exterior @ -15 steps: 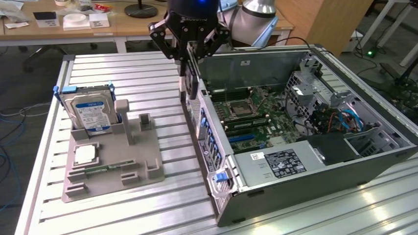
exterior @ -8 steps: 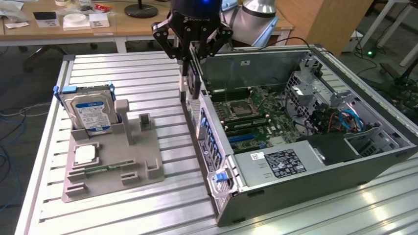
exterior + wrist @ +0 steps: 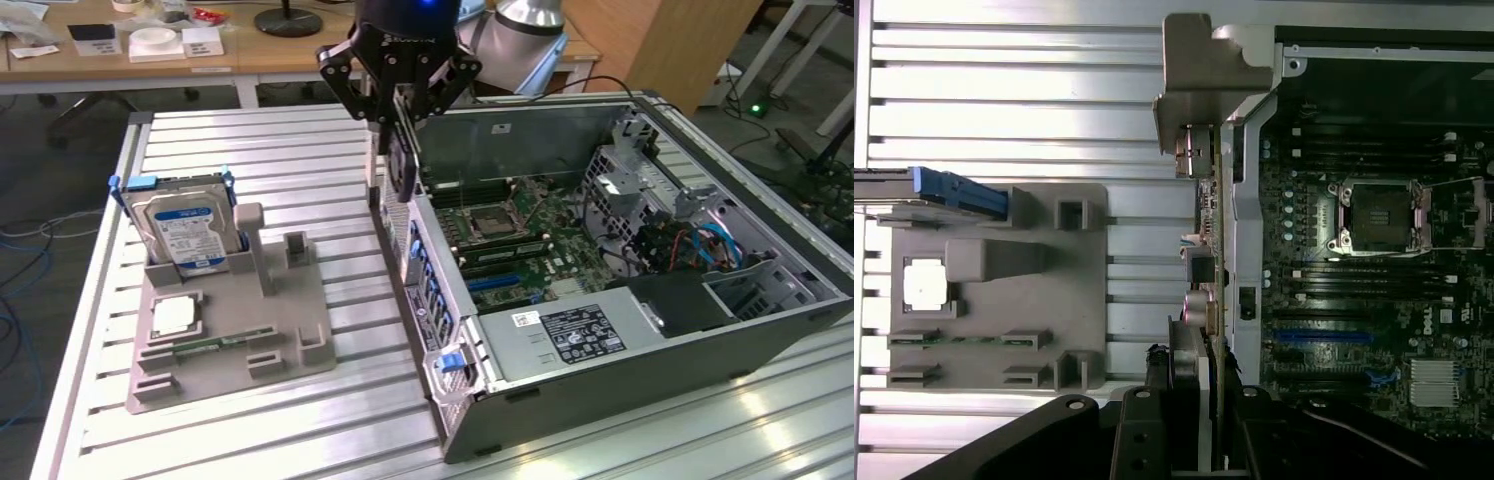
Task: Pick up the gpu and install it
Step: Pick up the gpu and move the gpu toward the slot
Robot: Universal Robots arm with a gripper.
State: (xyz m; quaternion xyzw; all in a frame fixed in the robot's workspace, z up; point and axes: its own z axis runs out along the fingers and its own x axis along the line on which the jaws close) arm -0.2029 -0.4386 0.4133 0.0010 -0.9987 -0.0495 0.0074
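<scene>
Over the slatted tabletop [image 3: 267, 150] and open computer case [image 3: 747, 340], jaws pinch the light, stiff, likely fragile gpu [image 3: 407, 175] by its edge, a sound hold.

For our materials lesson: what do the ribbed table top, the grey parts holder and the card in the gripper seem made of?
The table top is likely aluminium: silvery, ribbed, catching glare. The grey parts holder is probably plastic: matte, with blocky moulded or printed shapes. The gpu shows a green board edge, seemingly fibreglass laminate, with shiny metal connectors.
</scene>
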